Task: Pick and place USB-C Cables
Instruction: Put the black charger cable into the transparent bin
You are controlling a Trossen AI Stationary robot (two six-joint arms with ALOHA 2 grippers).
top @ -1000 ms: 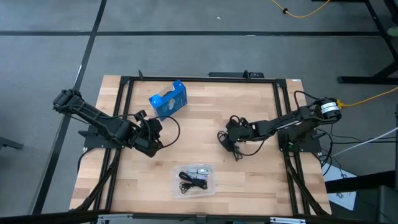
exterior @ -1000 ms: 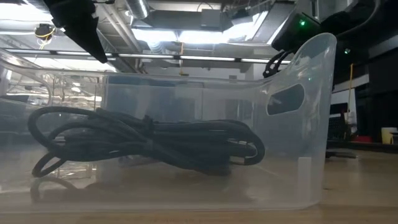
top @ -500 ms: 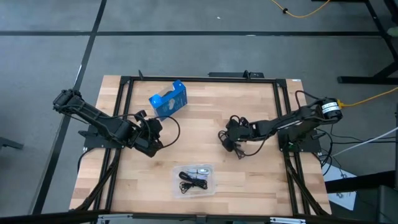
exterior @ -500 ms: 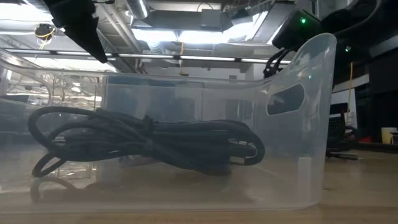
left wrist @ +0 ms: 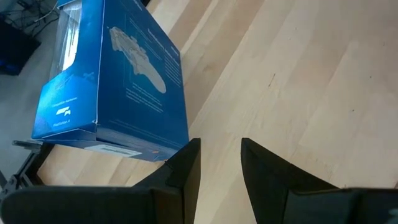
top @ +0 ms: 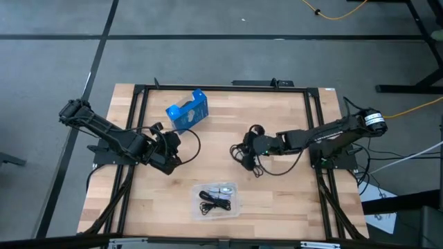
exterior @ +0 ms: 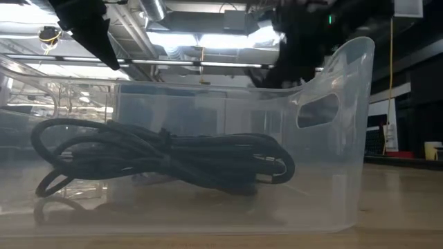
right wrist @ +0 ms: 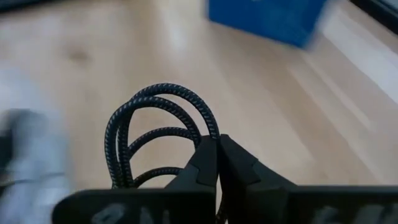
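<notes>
A black braided USB-C cable (right wrist: pixel 163 127), coiled in loops, is caught in my right gripper (right wrist: pixel 217 149), which is shut on it over the table's middle right (top: pixel 248 149). Another black cable (exterior: pixel 166 155) and a light one (top: pixel 223 189) lie in the clear plastic tray (top: pixel 196 211) near the front edge. My left gripper (left wrist: pixel 221 158) hovers open at the table's left (top: pixel 169 149), close to the blue box (left wrist: pixel 118 81), with nothing between its fingers. My right gripper pinches several strands of the coil (right wrist: pixel 210 129) between its two fingertips. The loops stand out beyond the fingertips toward the table's left. A loose part (top: pixel 259 171) trails on the near side; whether it touches the table I cannot tell.
The blue box with white marks (top: pixel 187 111) stands at the far left of the wooden table (top: pixel 291 200). A black frame (top: pixel 315 117) runs around the table's edges. The tray's clear wall (exterior: pixel 332 138) fills the low view.
My right gripper has shut on the black cable and gone toward the table's left, carrying the coil along with it. In the low view it now shows larger above the tray.
</notes>
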